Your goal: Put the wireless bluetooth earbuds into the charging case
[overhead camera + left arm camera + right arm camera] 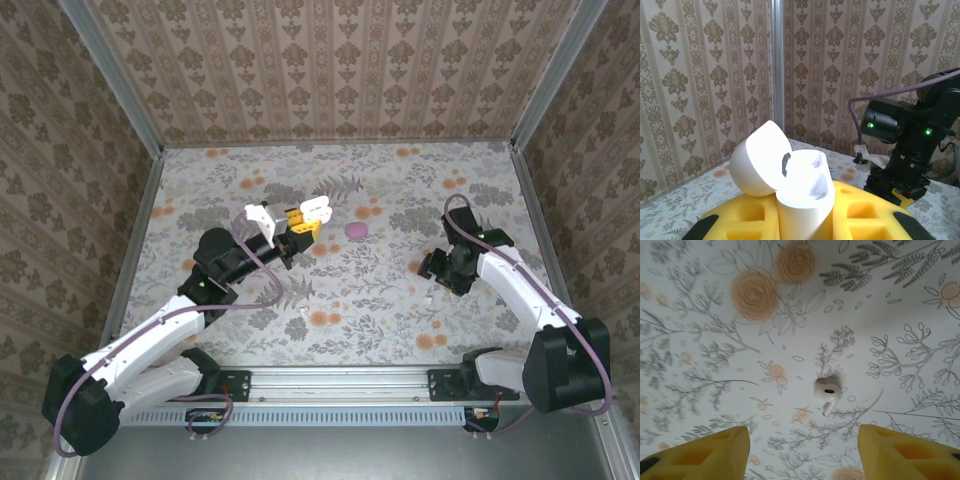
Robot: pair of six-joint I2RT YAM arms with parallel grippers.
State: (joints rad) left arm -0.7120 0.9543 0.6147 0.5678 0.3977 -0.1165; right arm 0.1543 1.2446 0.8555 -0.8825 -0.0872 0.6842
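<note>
**A:** Yellow pads (750, 222) of left gripper (807, 222) are clamping the charging case (805, 200), case sitting upright betw. them.

**B:** Lid?

**A:** Lid (757, 160) is hanging open, tipped back to the left on its hinge. Inner wells are facing up.

**B:** Where's it sitting, seen from overhead?

**A:** L arm is reaching over mid-table, left of centre. Purple blob (355, 231) is lying just to the right of the case.

**B:** R side?

**A:** Right gripper (805, 455) is hovering over the floral table (715, 365), jaws standing apart, gripping nothing. Earbud (827, 392) is lying on the cloth ahead of the tips, roughly centred betw. them and touching neither. Stem is pointing back toward the wrist cam.

**B:** Other bud?

**A:** White speck (303, 312) is lying near the L forearm in the top view. Too small to ID.
</note>
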